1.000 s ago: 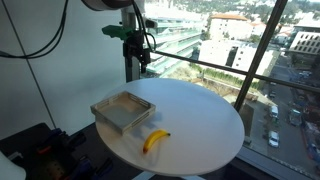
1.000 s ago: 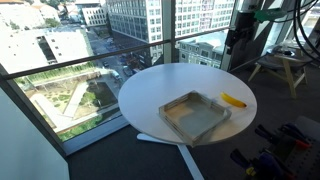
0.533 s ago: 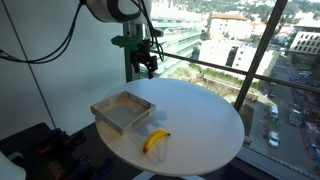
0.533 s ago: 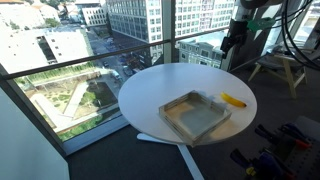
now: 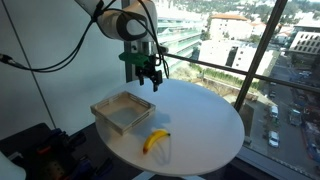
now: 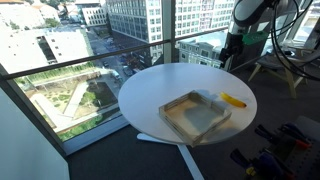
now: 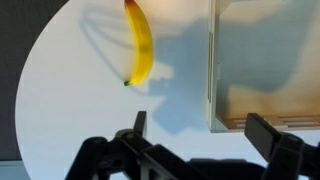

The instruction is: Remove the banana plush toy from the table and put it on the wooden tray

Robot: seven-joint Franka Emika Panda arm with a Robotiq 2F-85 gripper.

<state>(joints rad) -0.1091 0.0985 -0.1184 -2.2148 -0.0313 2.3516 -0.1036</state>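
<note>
The banana plush toy (image 5: 155, 141) (image 6: 233, 100) lies on the round white table (image 5: 205, 120) (image 6: 148, 95), beside the wooden tray (image 5: 110, 121) (image 6: 180, 127). My gripper (image 5: 150, 80) (image 6: 228, 62) hangs open in the air over the table's far edge, well apart from the toy, and holds nothing. In the wrist view the yellow banana plush toy (image 7: 140, 42) is at the top, the wooden tray (image 7: 214, 75) on the right, and the gripper (image 7: 205, 130) shows its two dark fingers (image 7: 139, 125) spread wide over bare table (image 7: 70, 95).
Floor-to-ceiling windows with a metal rail (image 5: 230, 70) stand right behind the table. A wooden stool (image 6: 280, 68) stands near the arm's base. Cables hang from the arm, and dark gear (image 5: 40, 150) sits by the table.
The arm has come down and shifted slightly away from the white wall, so the open gripper now hangs lower and closer to the table. Banana and tray have not moved.
</note>
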